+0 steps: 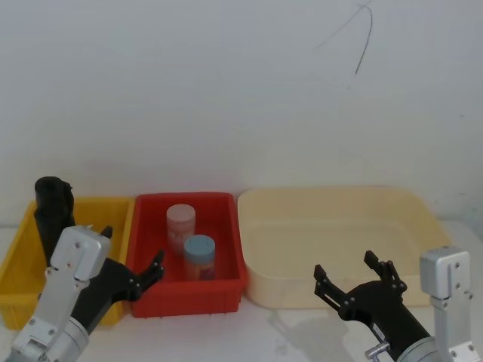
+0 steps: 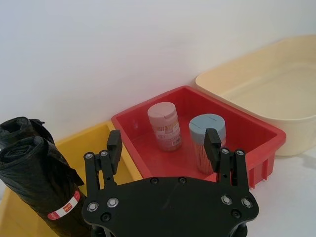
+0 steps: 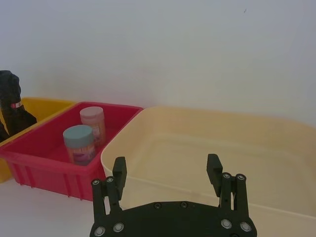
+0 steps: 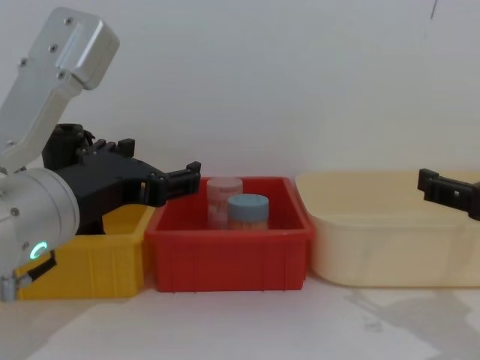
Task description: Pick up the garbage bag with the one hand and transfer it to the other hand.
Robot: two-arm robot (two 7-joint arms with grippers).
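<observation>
Garbage bag (image 2: 34, 173), a tall black roll of plastic bags with a red-and-white label band low on its side, stands in the yellow plastic bin (image 1: 113, 204) at the robot's far left, leaning a bit. A second black plastic roll (image 2: 17, 127) is right behind it, touching, in the same bin. Nothing grips the bag.

Left gripper (image 1: 132, 249), black, two-finger, on the silver-grey arm with the green glowing ring (image 4: 37, 250), hangs above the near side of the yellow bin, close to where it meets the red plastic bin (image 1: 226, 290). Fingers spread wide, nothing between them. In the chest view it reaches out from the left, with one fingertip over the red bin's left rim. The bag is behind and to the left of it, apart.

Right gripper (image 1: 345, 265), black, two-finger, on the other silver-grey arm, sits in front of the near wall of the wide cream plastic tub (image 1: 332, 226). Fingers also spread, holding nothing, well apart from the bag.

The red bin is between the yellow bin and the cream tub. It holds two upright jars just beside each other: a pink-lidded jar (image 1: 181, 222) farther back and a blue-lidded jar (image 1: 200, 255) nearer. All three containers sit in a row on the white desk (image 1: 264, 332) against a white wall.
</observation>
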